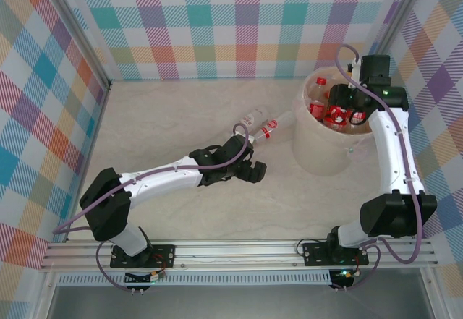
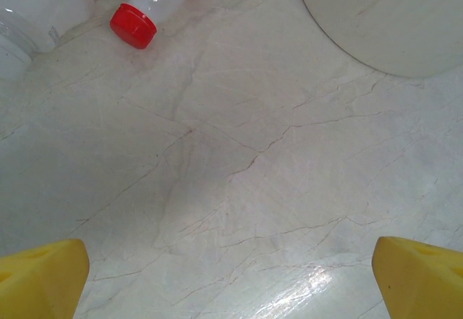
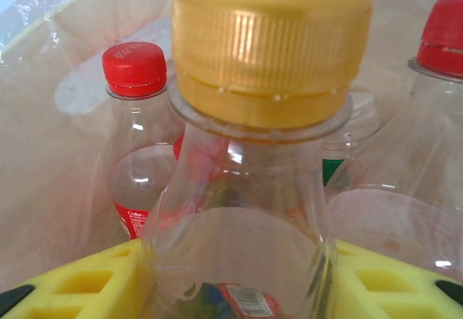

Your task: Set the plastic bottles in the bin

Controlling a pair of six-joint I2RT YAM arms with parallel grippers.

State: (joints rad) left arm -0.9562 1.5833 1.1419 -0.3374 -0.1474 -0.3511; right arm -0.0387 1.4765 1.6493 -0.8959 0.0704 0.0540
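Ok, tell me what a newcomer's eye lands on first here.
The bin at the table's far right, packed with red-capped bottles. Over it the right end effector is releasing a clear yellow-capped bottle. Two bottles lie on the table left of the bin, beyond the open left end effector.

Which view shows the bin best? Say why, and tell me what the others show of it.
Top external: the bin appears nearly whole, with its round rim, outer wall and bottles inside. Left wrist catches a curved piece of its outer wall at the top right. Right wrist looks inside, at its pale inner wall behind bottles.
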